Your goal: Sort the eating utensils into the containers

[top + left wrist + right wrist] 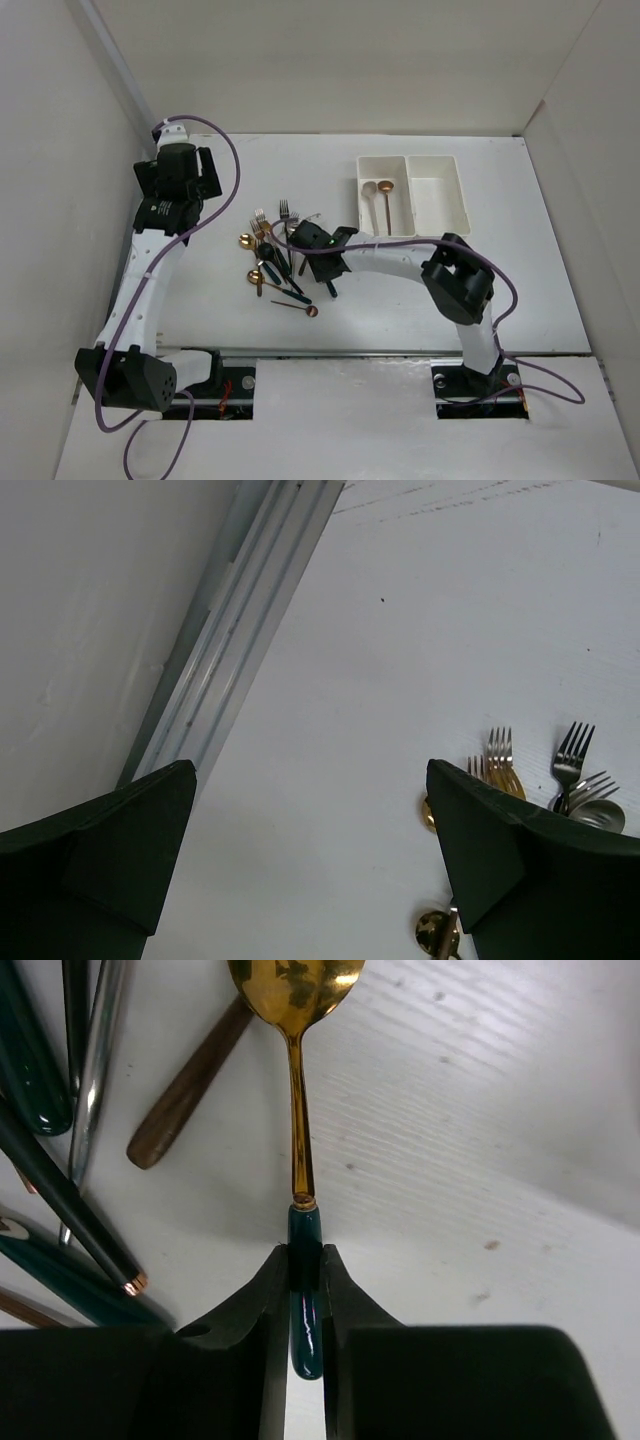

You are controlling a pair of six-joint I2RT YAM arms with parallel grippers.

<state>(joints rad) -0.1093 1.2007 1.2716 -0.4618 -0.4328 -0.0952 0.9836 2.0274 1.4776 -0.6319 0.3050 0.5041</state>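
The right tool [305, 1260] is clenched on the dark teal handle of a gold spoon [296, 1120]. In its wrist view the bowl points to 12 o'clock and the handle end to 6 o'clock. It cannot be told whether the spoon touches the surface [400, 320]. Other teal handles [30, 1070] lie at 9 o'clock from it.

From above, this tool is at the 4 o'clock edge of the heap of forks and spoons [268, 250]. The two white bins [440, 200] stand at 2 o'clock from the heap, side by side, and the left one holds a copper spoon [386, 205]. The left tool [310, 850] is released, holding nothing, at 10 o'clock from the heap.
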